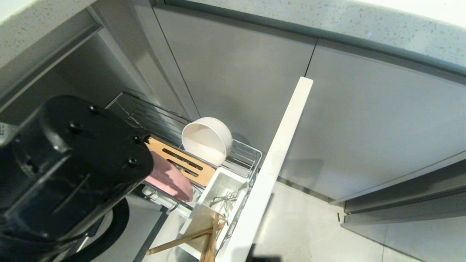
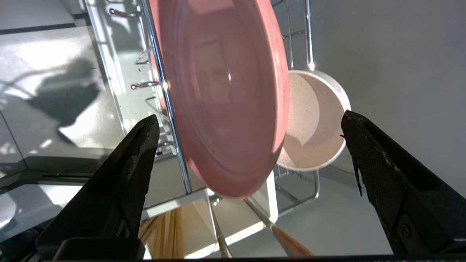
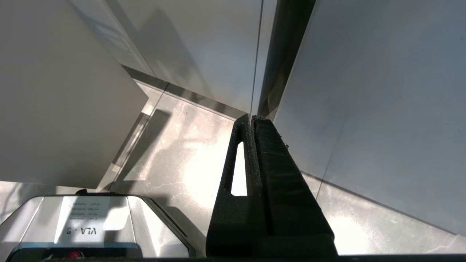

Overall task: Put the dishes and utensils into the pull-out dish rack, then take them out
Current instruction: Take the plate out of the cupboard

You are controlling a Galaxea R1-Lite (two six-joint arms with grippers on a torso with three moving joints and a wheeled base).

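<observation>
Left gripper (image 2: 251,145) wide open, empty, straddling pink plate (image 2: 222,98) upright in rack (image 1: 244,153); white bowl (image 1: 207,140) behind (chopsticks (image 1: 209,236) in tub). Right gripper (image 3: 253,122) closed, parked.

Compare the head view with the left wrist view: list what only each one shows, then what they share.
Only the head view: the orange-brown slotted board, the pale front panel of the rack, the closed grey cabinet doors and the countertop edge.

Only the left wrist view: the left gripper's black fingers spread wide on either side of the plate without touching it.

Both: the pink plate standing on edge in the wire rack, the white bowl on its side, the white utensil tub and the chopsticks.
</observation>
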